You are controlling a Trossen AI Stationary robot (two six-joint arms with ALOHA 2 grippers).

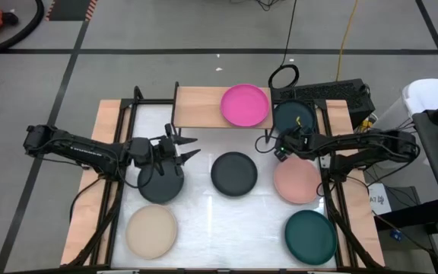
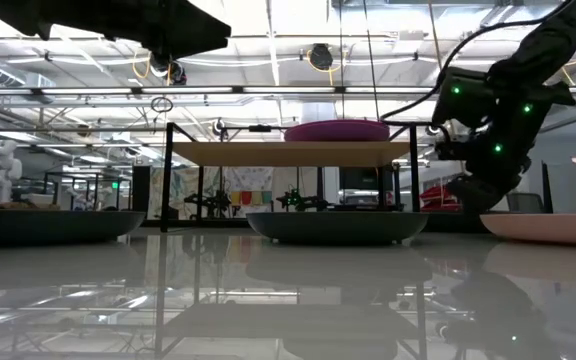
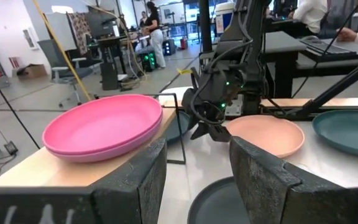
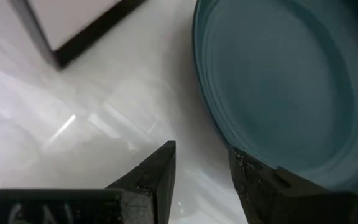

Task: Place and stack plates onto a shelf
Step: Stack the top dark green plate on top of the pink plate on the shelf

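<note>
The shelf (image 1: 198, 106) stands at the table's far edge. The hot pink plate (image 1: 245, 105) lies on its right half, and in the left wrist view a second rim (image 3: 86, 153) shows under that plate. One dark teal plate (image 1: 293, 118) rests on the table to the right of the shelf. My right gripper (image 1: 288, 139) hangs open above the table by that plate's near-left rim (image 4: 222, 134), touching nothing. My left gripper (image 1: 191, 148) is open in the air between the two charcoal plates (image 1: 160, 183) (image 1: 234, 173). The purple plate cannot be told apart.
The salmon plate (image 1: 297, 180) lies below the right arm. The beige plate (image 1: 151, 230) and the second dark teal plate (image 1: 310, 237) sit near the table's near edge. The shelf's left half (image 1: 192, 106) is bare wood. People stand in the room beyond the table (image 3: 154, 28).
</note>
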